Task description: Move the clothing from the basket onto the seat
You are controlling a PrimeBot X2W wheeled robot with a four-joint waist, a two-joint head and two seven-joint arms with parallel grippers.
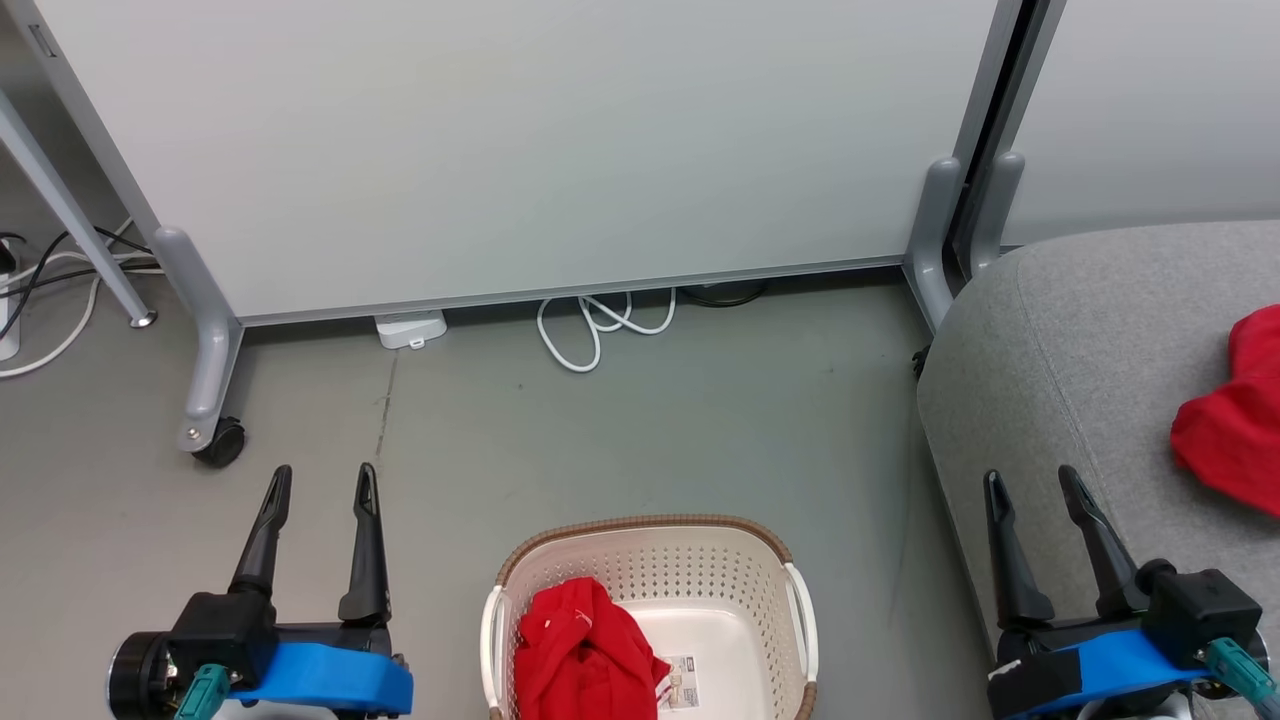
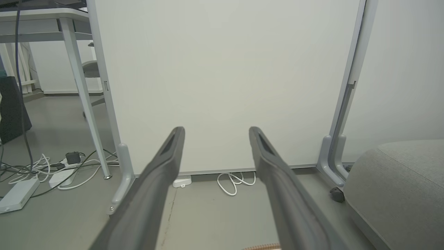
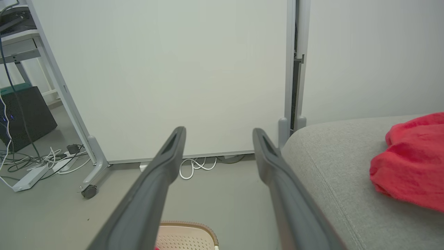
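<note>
White partition panel (image 1: 520, 150) on castor (image 1: 222, 442); coiled white cable (image 1: 600, 322) beneath; grey floor (image 1: 620, 450).

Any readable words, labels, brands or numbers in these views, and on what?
No text is legible.
The white label on the floor of the cream-white perforated plastic basket: print too small to read.
Small white marks on the red fabric garment inside it: too blurred to read.

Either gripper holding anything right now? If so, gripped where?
Nothing is held: the left gripper and the right gripper are both open and empty. One red garment lies in the basket, the other garment on the seat.
</note>
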